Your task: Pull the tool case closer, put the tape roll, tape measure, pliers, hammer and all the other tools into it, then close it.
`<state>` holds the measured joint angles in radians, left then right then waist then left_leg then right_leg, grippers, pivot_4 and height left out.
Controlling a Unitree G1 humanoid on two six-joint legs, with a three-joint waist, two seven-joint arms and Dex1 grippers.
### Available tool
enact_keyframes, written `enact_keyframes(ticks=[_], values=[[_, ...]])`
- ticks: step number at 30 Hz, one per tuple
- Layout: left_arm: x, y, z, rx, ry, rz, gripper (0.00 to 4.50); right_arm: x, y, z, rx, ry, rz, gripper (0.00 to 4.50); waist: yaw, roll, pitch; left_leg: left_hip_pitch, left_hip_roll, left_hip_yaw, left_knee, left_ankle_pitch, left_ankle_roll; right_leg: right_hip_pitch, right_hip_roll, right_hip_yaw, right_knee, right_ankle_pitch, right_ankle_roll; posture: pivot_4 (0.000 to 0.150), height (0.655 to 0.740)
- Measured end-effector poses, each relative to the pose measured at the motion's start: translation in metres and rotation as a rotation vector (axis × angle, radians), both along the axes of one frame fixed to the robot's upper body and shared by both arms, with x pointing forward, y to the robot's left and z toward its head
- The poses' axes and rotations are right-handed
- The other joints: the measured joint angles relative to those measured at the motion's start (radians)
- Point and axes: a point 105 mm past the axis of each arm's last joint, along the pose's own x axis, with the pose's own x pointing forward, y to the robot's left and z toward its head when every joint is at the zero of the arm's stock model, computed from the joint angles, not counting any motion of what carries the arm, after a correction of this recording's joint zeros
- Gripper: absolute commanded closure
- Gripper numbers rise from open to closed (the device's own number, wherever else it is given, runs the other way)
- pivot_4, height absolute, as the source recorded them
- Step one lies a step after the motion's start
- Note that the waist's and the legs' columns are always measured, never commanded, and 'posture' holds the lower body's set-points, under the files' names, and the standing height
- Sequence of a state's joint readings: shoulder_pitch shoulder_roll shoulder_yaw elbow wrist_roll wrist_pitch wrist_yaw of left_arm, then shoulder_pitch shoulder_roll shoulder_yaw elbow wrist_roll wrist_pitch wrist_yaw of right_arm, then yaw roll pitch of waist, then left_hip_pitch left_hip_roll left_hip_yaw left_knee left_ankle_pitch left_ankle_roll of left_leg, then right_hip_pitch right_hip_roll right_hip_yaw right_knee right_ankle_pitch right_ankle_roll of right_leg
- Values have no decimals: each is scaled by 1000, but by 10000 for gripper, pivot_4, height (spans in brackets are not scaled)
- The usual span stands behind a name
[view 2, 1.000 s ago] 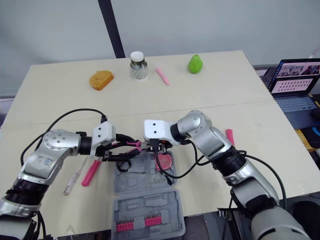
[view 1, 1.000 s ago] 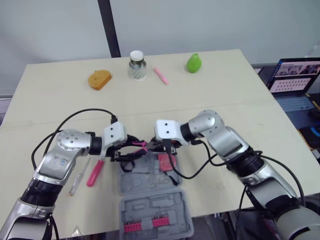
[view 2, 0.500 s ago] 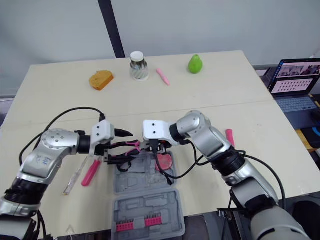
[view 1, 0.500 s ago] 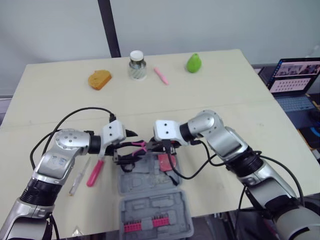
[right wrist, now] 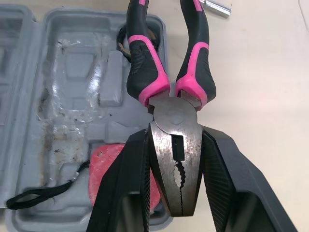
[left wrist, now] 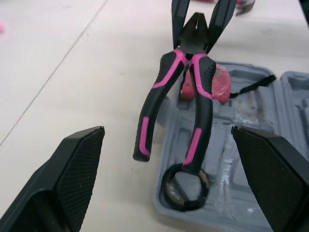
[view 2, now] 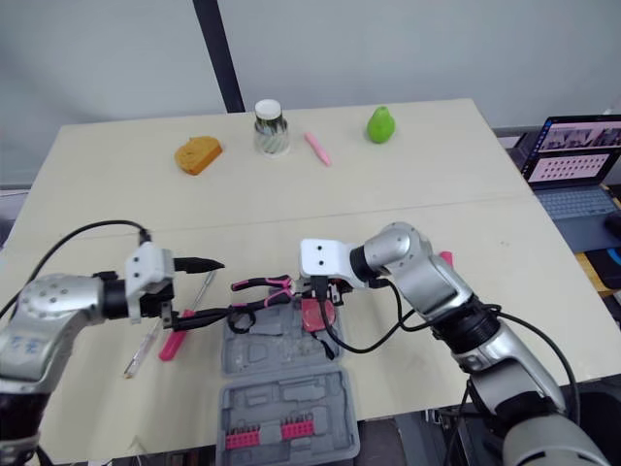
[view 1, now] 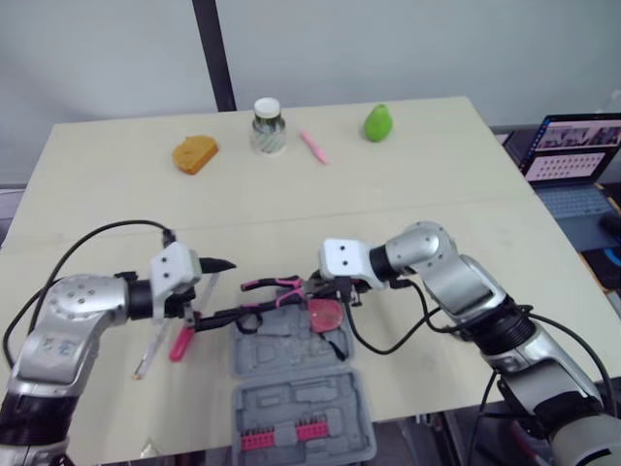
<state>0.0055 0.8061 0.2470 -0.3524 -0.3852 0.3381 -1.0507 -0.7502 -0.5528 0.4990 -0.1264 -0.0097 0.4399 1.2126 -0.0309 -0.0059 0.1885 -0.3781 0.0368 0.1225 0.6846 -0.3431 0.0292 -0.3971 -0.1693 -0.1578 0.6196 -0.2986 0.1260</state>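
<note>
Beige surface [view 1: 388,194]: my right tool [right wrist: 175,145] clamps the pliers [left wrist: 202,92] by the steel head over the open tool case [view 1: 291,388]; left tool [left wrist: 166,145] gapes empty. Rigid, probably heavyish; rubber handles grip better.

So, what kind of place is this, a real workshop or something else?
Probably a lab or test room, not a workshop: a plain table by a bare wall, an open laptop beside it, and a green pear and jar laid out with the tool case.
</note>
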Motion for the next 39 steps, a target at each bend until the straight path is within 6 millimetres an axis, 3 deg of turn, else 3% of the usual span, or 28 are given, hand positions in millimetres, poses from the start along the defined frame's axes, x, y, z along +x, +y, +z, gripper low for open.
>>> enact_keyframes(ticks=[4, 8, 14, 25, 39], values=[[-36, 20, -10, -12, 60, 81, 0, -10, -15, -8, -49, 22, -22, 35333, 4, 0, 0, 0, 0, -1, 0, 1, -1, 1, 0, -1, -1, 0, -1, 1500, 7400], [-76, 31, -24, 9, 128, 118, 0, -26, -17, -8, -73, 20, 2, 35333, 3, -1, 0, 2, 1, 0, 0, 0, -1, 3, 0, 0, -2, -1, -1, 1500, 7400], [-106, 40, -38, 51, 150, 132, 0, -46, -12, -16, -90, 62, 11, 35333, 4, -1, 0, 2, 3, -1, 0, 0, -2, 2, 0, 0, -5, -1, -5, 1500, 7400], [-132, 52, -54, 50, 172, 188, 0, -65, -1, -32, -116, 116, -29, 35333, 2, -1, 0, 2, 6, 0, 0, -2, -2, 1, 2, -1, -7, -2, -7, 1500, 7400], [-121, 50, -50, 18, 123, 214, 0, -56, 9, -34, -127, 61, -42, 35333, -1, -1, 0, 2, 8, 0, 0, -3, -3, 1, 4, -2, -7, -1, -8, 1500, 7400]])
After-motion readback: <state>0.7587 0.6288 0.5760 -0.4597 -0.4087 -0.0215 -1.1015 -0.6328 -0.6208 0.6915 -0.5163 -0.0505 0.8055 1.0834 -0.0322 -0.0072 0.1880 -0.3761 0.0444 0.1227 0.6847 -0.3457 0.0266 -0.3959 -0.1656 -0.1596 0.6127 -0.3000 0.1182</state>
